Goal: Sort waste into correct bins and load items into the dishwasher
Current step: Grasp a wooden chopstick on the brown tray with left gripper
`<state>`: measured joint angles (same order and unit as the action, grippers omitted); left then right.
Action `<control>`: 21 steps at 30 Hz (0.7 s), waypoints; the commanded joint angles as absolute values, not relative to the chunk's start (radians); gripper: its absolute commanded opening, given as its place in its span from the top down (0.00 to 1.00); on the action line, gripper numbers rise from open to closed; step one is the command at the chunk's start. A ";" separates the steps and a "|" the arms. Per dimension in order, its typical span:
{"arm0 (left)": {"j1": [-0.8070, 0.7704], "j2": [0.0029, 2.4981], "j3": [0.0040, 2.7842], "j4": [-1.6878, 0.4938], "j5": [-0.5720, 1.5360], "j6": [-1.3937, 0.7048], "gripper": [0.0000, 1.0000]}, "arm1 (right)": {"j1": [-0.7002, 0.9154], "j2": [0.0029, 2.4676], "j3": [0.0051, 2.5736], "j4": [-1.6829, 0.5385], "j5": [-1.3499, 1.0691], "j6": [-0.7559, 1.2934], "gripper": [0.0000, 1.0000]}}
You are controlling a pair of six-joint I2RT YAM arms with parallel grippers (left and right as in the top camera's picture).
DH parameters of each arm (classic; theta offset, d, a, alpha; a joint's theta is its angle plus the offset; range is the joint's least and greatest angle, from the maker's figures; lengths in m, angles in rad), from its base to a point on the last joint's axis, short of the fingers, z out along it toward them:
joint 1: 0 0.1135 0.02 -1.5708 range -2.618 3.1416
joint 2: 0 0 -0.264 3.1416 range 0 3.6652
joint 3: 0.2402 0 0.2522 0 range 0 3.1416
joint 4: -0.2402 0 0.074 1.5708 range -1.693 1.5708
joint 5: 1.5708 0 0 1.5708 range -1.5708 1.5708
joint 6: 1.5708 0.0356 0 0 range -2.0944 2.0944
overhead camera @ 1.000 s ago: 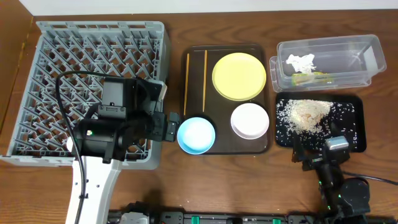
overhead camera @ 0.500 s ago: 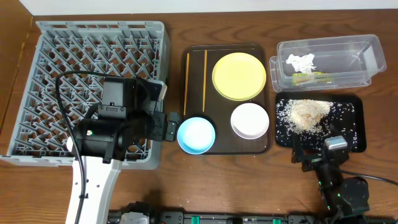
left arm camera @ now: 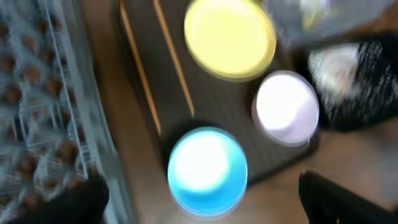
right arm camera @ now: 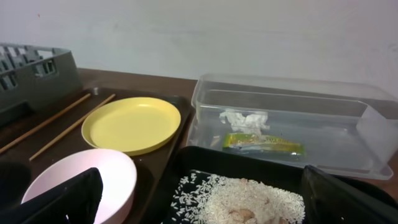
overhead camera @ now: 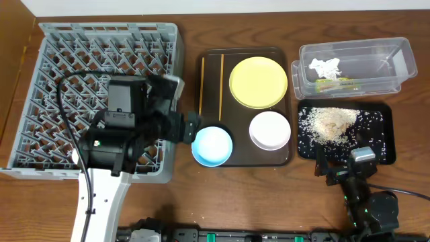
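Observation:
The light blue bowl (overhead camera: 212, 145) sits at the front left of the dark brown serving tray (overhead camera: 209, 89), with the white bowl (overhead camera: 270, 130), yellow plate (overhead camera: 258, 81) and two orange-yellow sticks (overhead camera: 201, 84). My left gripper (overhead camera: 190, 128) is open and empty, at the bowl's left rim beside the grey dish rack (overhead camera: 101, 60). Its blurred wrist view shows the blue bowl (left arm camera: 208, 168) between the open fingers (left arm camera: 202, 208). My right gripper (overhead camera: 339, 166) is open and empty in front of the black tray (overhead camera: 383, 131) of rice crumbs (overhead camera: 332, 123). The clear tub (overhead camera: 396, 64) holds the paper scrap (overhead camera: 325, 66) and wrapper (overhead camera: 330, 83).
In the right wrist view the open fingers (right arm camera: 205, 214) frame the rice (right arm camera: 255, 202), with the white bowl (right arm camera: 81, 180), plate (right arm camera: 130, 124), tub (right arm camera: 292, 102), wrapper (right arm camera: 264, 144) and paper scrap (right arm camera: 244, 119) beyond. Bare wooden table lies along the front edge.
My left gripper has moved right and slightly back, closing on the blue bowl's left rim. The right arm has barely shifted. Nothing was picked up or released.

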<state>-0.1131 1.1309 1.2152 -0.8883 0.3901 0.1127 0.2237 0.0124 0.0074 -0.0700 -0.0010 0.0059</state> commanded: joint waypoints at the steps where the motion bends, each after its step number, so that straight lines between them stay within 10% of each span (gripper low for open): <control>1: -0.117 1.218 1.231 -0.817 0.417 0.031 0.02 | 0.210 0.007 0.006 -0.075 -0.001 -0.005 0.01; 14: -0.282 1.658 1.246 -0.578 0.277 0.024 0.01 | 0.210 0.007 0.006 -0.075 -0.001 -0.005 0.01; 21: -0.288 1.893 1.246 -0.408 0.193 0.021 0.34 | 0.210 0.007 0.006 -0.075 -0.001 -0.005 0.01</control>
<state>-0.2897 1.8057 1.2324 -0.4404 0.2321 0.0231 0.2237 0.0120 0.0074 -0.0704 -0.0010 0.0059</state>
